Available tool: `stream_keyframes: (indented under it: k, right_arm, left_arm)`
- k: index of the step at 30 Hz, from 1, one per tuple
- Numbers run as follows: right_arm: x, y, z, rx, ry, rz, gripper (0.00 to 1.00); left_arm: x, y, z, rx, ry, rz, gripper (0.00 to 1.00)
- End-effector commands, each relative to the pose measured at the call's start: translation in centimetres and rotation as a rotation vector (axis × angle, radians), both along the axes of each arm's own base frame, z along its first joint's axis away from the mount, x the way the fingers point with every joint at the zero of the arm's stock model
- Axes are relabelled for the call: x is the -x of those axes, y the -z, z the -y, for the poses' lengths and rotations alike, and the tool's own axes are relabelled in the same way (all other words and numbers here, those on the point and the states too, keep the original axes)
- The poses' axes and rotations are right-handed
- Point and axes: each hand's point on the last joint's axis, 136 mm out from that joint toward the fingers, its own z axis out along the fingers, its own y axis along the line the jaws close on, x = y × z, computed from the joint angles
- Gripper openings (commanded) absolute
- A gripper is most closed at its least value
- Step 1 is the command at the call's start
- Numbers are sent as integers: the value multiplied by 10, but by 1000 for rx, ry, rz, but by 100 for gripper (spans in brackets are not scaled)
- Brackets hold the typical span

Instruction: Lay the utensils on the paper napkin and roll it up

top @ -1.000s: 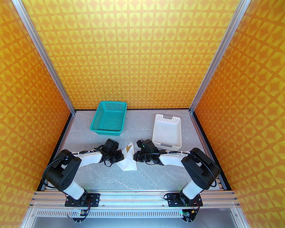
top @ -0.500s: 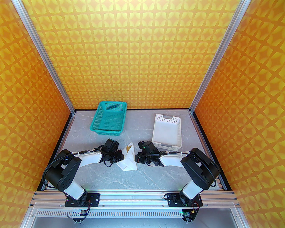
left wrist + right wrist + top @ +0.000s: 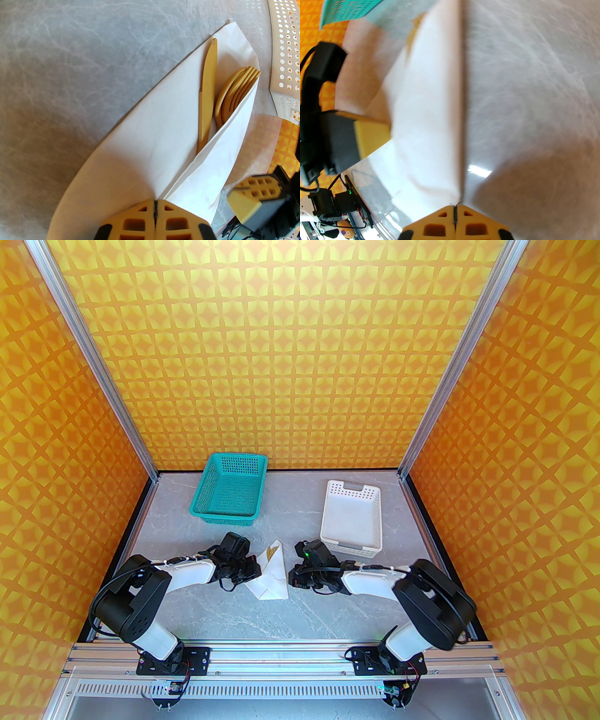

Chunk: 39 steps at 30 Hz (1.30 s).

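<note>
Already has the tan knife (image 3: 207, 93) and fork (image 3: 236, 91) tucked inside the folded paper napkin (image 3: 145, 145), mid-table. Seemingly pinches its fold with the left gripper (image 3: 155, 201) clamped shut. Has the right gripper (image 3: 454, 207) closed too; cannot tell whether on paper. Risks tearing or unfolding the sheet under any uneven tug.

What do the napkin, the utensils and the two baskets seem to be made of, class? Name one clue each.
The paper napkin looks like thin matte paper: it holds a sharp fold. The utensils are smooth tan with no visible grain: moulded plastic or pressed wood fibre, hard to tell. The white basket and the teal basket look like rigid moulded plastic: regular holes.
</note>
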Motion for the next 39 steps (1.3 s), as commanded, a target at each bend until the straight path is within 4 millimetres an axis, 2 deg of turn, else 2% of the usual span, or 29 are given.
stream_keyframes:
  k: [1,9,13,17,22,25,32,39]
  right_arm:
    - [4,-6,-2,7,1,5,0]
    - [11,6,-9,5,-19,-28,0]
    - [19,18,-11,23,-39,-76,0]
    - [24,27,-3,63,-28,-95,0]
    - [30,29,6,93,-25,-104,0]
    - [30,21,11,108,-23,-82,0]
    - [28,-11,2,45,-32,-42,0]
    - [37,-8,-7,20,-54,-73,0]
  left_arm:
    - [4,5,-5,-42,9,-4,0]
    - [3,4,-5,-39,9,0,0]
    - [4,4,-6,-41,8,-1,0]
    - [4,4,-6,-44,6,0,0]
    - [3,5,-6,-46,7,0,0]
    - [3,4,-6,-44,8,1,0]
    - [3,4,-6,-44,8,2,0]
    - [2,3,-5,-44,8,3,0]
